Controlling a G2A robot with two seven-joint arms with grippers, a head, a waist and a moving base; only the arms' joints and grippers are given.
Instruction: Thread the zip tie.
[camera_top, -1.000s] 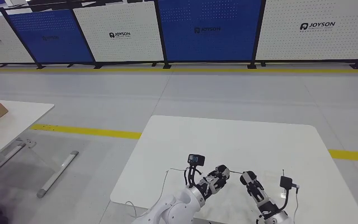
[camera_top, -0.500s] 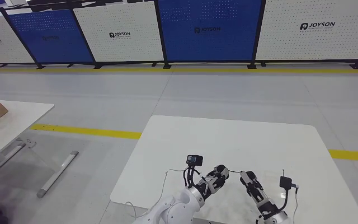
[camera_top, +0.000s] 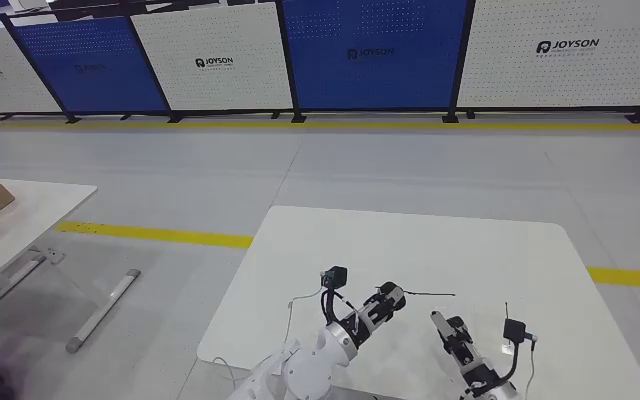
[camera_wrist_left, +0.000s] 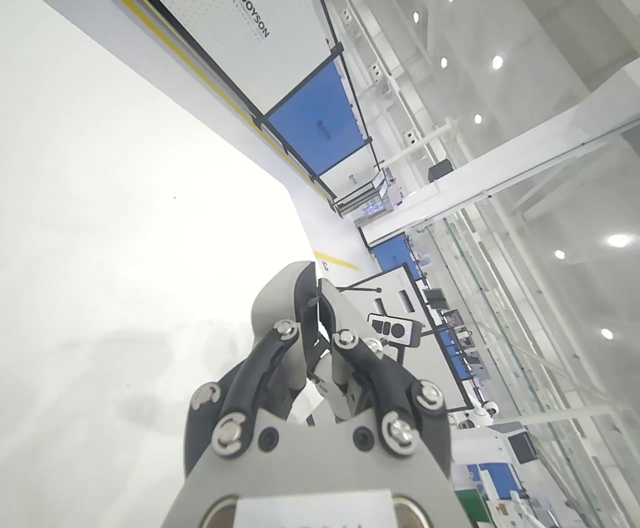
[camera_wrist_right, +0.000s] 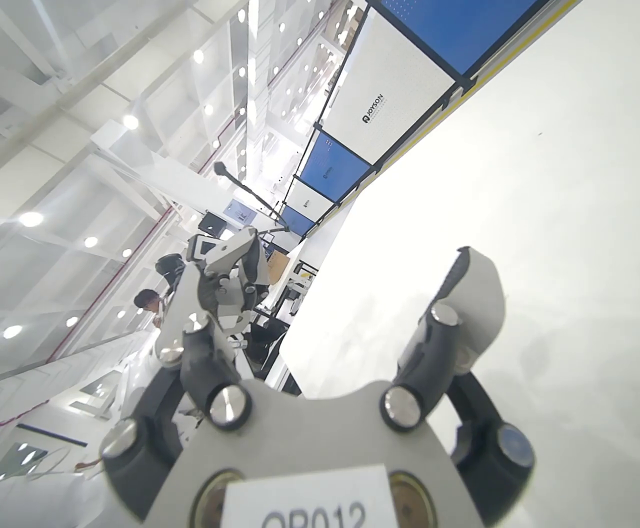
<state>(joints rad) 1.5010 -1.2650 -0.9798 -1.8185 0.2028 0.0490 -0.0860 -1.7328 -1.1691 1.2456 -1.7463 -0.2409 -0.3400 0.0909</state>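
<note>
**Left gripper** (camera_top: 392, 292): jaws pinched together on a thin black plastic zip tie (camera_top: 425, 294), gripped close to one end. The rest of the strap projects free above the flat white table (camera_top: 480, 250), toward the right arm's side. Judgement: it is held out clear of the surface so the free length stays open to a second grip for threading.

**Right gripper** (camera_top: 441, 320): near the strap but apart from it. Its jaws are spread with nothing between them, judged ready to take hold.

**Views compared:**
- The top view gives the strap's line and the gap between the two grippers.
- The left wrist view gives the pinch itself, with a short tip protruding behind the fingers and a small block at the far end of the zip tie (camera_wrist_left: 361, 288).
- The right wrist view gives the spread of the right gripper (camera_wrist_right: 320, 280), and the zip tie (camera_wrist_right: 245, 187) curving away to its head.
</note>
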